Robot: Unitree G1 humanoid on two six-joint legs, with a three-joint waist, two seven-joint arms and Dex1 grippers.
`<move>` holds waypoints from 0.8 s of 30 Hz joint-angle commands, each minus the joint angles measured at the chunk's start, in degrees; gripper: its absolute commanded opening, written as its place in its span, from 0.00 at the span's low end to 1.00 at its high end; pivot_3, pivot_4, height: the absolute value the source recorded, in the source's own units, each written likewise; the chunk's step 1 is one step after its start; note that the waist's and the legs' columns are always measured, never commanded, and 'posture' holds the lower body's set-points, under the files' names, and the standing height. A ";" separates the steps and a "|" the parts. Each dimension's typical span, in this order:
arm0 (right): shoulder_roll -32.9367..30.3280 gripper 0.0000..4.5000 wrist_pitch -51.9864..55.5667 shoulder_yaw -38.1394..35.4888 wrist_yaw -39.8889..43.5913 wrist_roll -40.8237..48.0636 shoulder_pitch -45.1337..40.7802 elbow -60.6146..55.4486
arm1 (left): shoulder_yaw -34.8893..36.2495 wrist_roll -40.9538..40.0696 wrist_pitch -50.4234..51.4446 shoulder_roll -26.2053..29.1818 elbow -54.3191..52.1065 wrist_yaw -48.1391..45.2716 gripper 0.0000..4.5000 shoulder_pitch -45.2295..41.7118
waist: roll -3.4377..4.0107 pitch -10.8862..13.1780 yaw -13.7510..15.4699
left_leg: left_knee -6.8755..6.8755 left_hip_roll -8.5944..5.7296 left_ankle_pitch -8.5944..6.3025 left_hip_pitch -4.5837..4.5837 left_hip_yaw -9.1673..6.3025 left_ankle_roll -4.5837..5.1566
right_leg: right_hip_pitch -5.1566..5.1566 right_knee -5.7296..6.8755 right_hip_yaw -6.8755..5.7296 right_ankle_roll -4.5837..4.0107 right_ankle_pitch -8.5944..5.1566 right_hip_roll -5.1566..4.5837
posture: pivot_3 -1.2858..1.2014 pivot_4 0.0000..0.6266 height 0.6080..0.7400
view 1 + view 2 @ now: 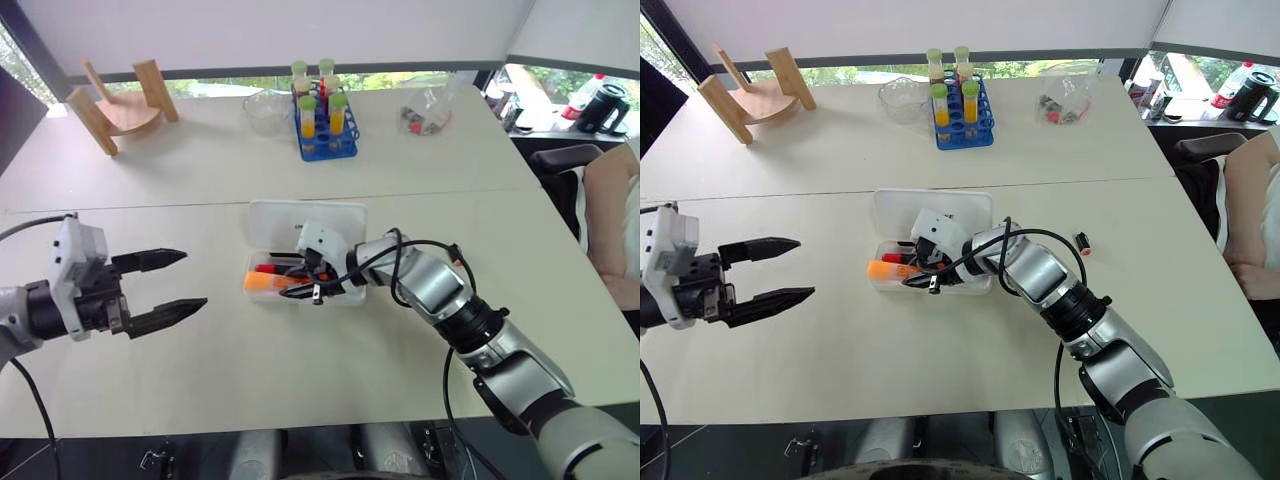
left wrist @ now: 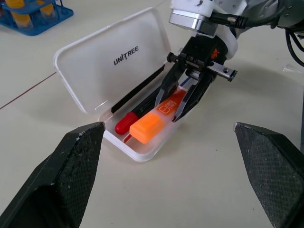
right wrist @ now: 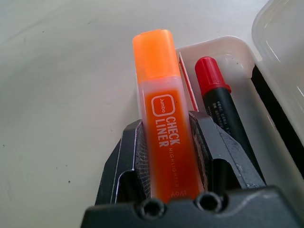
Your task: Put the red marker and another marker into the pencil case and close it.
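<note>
Your right pincer (image 2: 183, 102) gripped the chunky orange highlighter (image 3: 164, 118) over the open white case (image 2: 118, 61). A red-capped marker (image 3: 216, 97) lay inside. Your left pincer (image 1: 170, 283) gaped wide, empty.

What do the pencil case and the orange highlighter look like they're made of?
The pencil case looks like thin, semi-translucent white plastic with a smooth, slightly glossy finish: its open lid shows soft highlights and printed lettering. The orange highlighter, clamped in the right gripper, appears to be glossy moulded plastic with a paler, translucent cap.
</note>
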 commanded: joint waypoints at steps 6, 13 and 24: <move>0.97 0.60 -1.59 -0.88 3.52 -1.95 -1.32 -0.86 | -0.31 -0.35 -1.21 -0.28 -1.22 1.25 1.00 -1.24 | 0.00 0.00 0.00 | -0.01 0.00 0.00 0.00 -0.01 0.00 | 0.00 0.01 0.00 0.00 0.00 0.00 | 0.52 0.24 1.00; -0.61 0.99 3.03 -7.62 2.83 0.76 -1.74 -5.49 | -1.45 -0.17 -1.93 -0.83 -0.71 1.41 1.00 -1.92 | 0.01 0.01 0.01 | 0.00 0.00 0.00 0.00 -0.02 0.00 | 0.00 0.01 0.00 0.00 0.00 -0.01 | 0.52 0.24 1.00; -15.45 0.99 23.39 -38.18 -7.65 9.99 6.28 -19.94 | -5.25 0.17 -3.48 -2.02 1.33 0.64 1.00 -4.32 | 0.00 0.00 0.39 | -0.04 -0.06 -0.01 0.01 0.04 0.01 | 0.08 -0.07 -0.01 -0.01 -0.01 -0.03 | 0.52 0.24 1.00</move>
